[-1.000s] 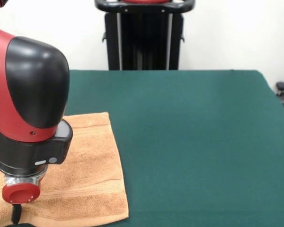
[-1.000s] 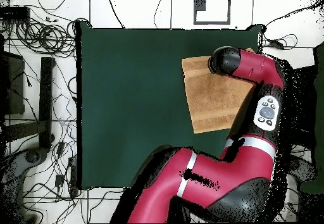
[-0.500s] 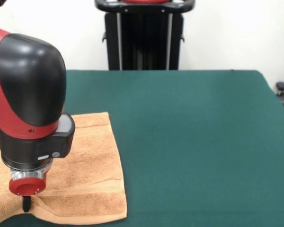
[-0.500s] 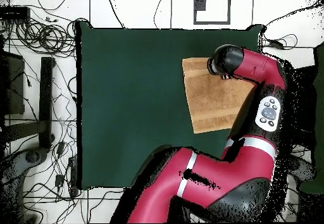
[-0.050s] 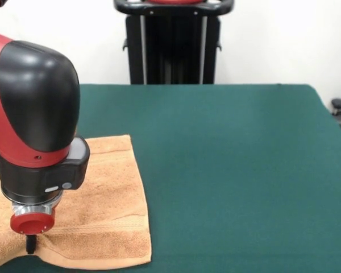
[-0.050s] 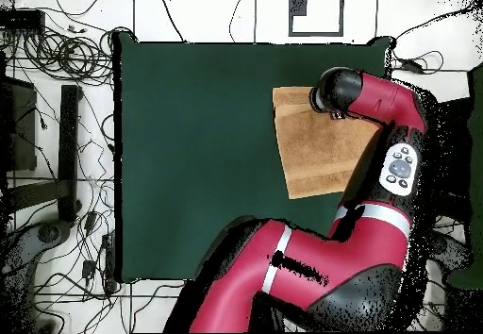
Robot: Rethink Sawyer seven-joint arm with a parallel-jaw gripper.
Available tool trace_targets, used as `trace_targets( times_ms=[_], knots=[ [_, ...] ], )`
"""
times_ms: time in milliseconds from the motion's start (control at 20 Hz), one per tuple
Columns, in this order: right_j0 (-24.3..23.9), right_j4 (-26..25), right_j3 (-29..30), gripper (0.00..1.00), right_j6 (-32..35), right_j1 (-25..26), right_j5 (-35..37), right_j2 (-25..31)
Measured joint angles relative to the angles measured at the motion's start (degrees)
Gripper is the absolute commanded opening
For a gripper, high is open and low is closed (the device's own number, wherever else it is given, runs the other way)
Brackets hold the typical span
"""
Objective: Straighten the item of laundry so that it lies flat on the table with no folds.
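Black fingertip of hand (image 5: 30, 244) at towel (image 5: 111, 213) near edge, tabletop (image 5: 227, 165) corner; grip state cannot tell. Edge raised since a second ago, corner drawn inward. Judgement: hand not lifting, towel not yet confirmed flat.

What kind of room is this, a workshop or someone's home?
Most likely a robotics lab. A big red and black robot arm works over a green felt table with a peach towel, and loose cables cover the tiled floor beside it.
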Motion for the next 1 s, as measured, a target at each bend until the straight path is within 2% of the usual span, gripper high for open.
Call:
trace_targets(
  times_ms=[350, 1000],
  knots=[
    [-0.1, 0.1, -0.7, 1.0, 0.0, -0.2, 1.8, 0.0],
    [-0.6, 0.3, -2.0, 1.0, 0.0, -4.0, 4.9, -0.1]
  ],
)
